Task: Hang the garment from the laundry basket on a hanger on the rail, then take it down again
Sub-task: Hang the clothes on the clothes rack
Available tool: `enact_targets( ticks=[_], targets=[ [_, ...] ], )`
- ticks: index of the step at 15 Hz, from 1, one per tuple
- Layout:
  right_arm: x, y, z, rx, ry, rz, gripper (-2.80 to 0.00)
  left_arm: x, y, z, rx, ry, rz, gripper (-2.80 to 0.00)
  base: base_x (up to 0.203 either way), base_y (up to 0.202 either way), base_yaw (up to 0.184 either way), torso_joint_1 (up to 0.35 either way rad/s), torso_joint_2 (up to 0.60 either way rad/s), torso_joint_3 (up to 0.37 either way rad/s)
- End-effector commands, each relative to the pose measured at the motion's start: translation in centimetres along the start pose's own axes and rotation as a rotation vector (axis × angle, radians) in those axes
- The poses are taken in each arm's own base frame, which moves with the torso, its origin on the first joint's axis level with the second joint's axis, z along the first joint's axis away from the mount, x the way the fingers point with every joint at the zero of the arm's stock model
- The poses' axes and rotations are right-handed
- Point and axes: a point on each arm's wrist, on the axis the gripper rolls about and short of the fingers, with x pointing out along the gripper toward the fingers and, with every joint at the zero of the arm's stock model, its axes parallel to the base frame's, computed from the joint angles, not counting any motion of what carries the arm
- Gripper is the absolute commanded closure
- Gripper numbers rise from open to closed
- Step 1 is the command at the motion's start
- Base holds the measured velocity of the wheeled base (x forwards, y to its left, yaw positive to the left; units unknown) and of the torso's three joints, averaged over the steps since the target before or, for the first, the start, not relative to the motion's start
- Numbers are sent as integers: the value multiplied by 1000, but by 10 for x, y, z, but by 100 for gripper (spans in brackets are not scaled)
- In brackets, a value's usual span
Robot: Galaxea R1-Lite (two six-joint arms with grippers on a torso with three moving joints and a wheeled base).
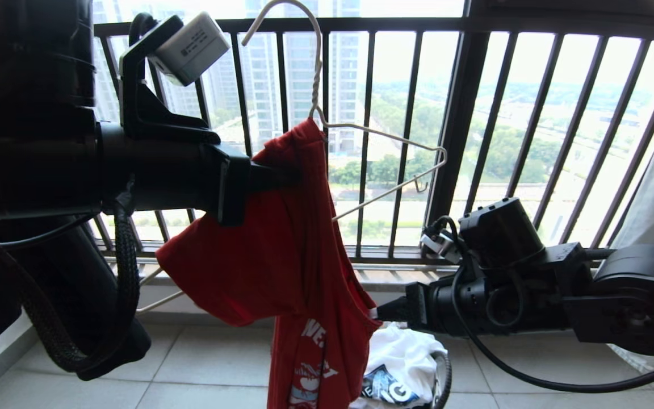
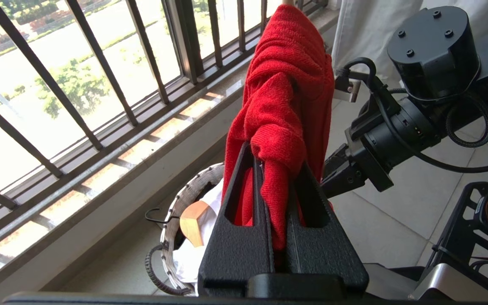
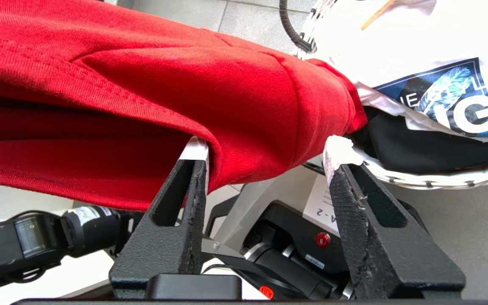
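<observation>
Garment (image 2: 284,97) pinched in left gripper (image 2: 275,169), right gripper (image 3: 265,156) astride its fold

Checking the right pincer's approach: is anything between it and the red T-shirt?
Nothing visible. The right pincer stands open with a fold of the red T-shirt already between its fingers. The left pincer is shut on the shirt higher up, beside the wire hanger.
</observation>
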Motion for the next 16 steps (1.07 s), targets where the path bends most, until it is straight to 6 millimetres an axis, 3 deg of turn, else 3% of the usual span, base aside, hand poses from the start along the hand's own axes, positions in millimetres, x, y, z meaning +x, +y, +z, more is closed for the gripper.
enact_targets(
  ticks=[1, 4, 9, 16],
  targets=[
    [1, -1, 2, 2, -21, -27, 0, -1, 0, 1, 0, -3, 0, 0, 0, 0, 0, 0, 0, 0],
    [1, -6, 8, -26, -63, -79, 0, -6, -2, 3, -13, -15, -3, 0, 0, 0, 0, 0, 0, 0],
    [-14, -29, 36, 1, -163, -134, 0, -10, -6, 0, -18, -12, -76, 0, 0, 0, 0, 0, 0, 0],
    [-36, -48, 65, 20, -274, -175, 0, 6, -14, -12, -23, 42, -143, 0, 0, 0, 0, 0, 0, 0]
  ],
)
